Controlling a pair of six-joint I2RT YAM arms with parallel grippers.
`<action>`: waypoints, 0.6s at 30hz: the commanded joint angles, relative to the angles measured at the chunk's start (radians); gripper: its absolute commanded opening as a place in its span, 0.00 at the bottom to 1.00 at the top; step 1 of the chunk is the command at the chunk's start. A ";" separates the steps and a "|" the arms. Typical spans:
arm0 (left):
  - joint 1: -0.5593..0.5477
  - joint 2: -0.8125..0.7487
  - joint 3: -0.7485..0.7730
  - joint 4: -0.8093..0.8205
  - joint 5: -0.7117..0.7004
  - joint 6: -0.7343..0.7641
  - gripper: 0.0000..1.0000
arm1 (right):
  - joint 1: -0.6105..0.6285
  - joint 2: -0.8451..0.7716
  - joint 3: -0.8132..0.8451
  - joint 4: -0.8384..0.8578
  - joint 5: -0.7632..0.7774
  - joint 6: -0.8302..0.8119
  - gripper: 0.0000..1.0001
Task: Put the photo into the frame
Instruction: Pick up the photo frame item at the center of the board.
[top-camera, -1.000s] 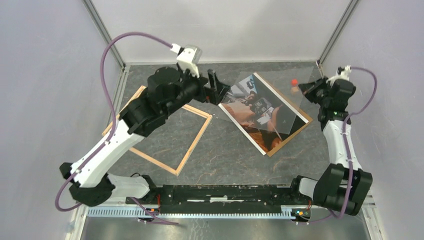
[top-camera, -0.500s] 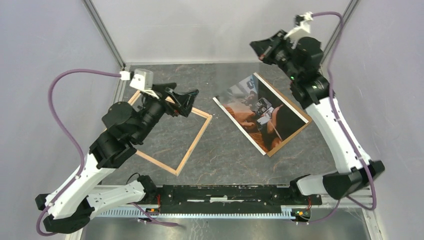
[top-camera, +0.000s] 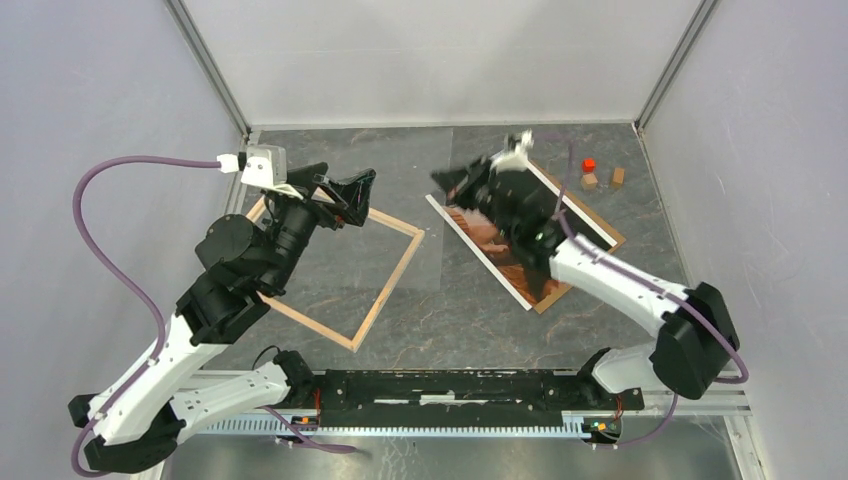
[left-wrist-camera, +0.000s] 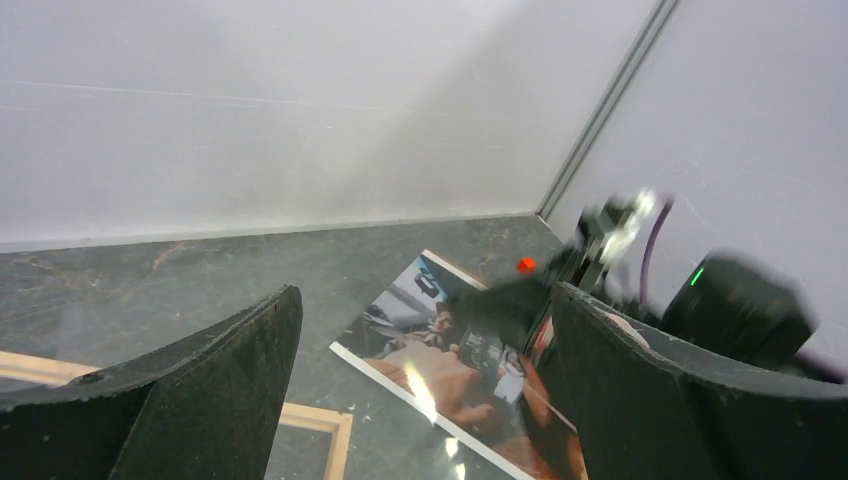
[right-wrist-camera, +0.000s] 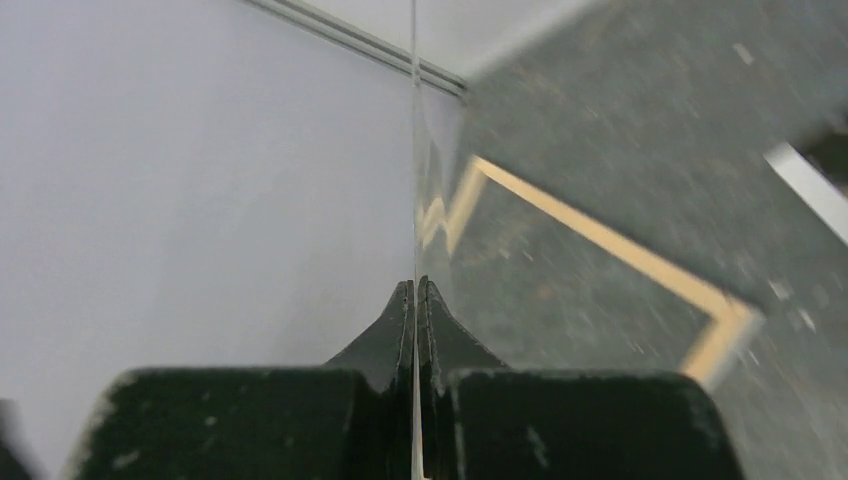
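Photo (left-wrist-camera: 430, 350) lies flat on its brown board (top-camera: 608, 236) right of the frame (top-camera: 386, 290), likely thin and floppy, so lift it by a border edge; your left fingers (left-wrist-camera: 200, 400) gape empty, right fingers (right-wrist-camera: 250, 420) pinch a clear pane (right-wrist-camera: 432, 190).

the table (top-camera: 450, 320) is dark grey, stone-patterned with pale veins; the frame (top-camera: 388, 290) shows pale natural wood; the photo (top-camera: 492, 248) has orange, brown and dark tones inside a thin white border; the backing board (top-camera: 606, 233) is plain brown; the arms are white and black, with a purple cable (top-camera: 150, 158); the left gripper (left-wrist-camera: 425, 300) and right gripper (right-wrist-camera: 415, 300) are matte black; the clear sheet (right-wrist-camera: 414, 120) is colourless; there is one small red piece (top-camera: 589, 164) and tan blocks (top-camera: 617, 176)
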 joint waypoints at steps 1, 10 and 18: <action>0.004 0.014 -0.010 0.062 -0.051 0.085 1.00 | 0.080 -0.034 -0.286 0.293 0.253 0.222 0.00; 0.004 0.067 -0.004 0.048 -0.038 0.080 1.00 | 0.153 -0.035 -0.574 0.454 0.480 0.303 0.00; 0.004 0.101 -0.001 0.040 -0.029 0.075 1.00 | 0.249 0.019 -0.669 0.491 0.493 0.328 0.10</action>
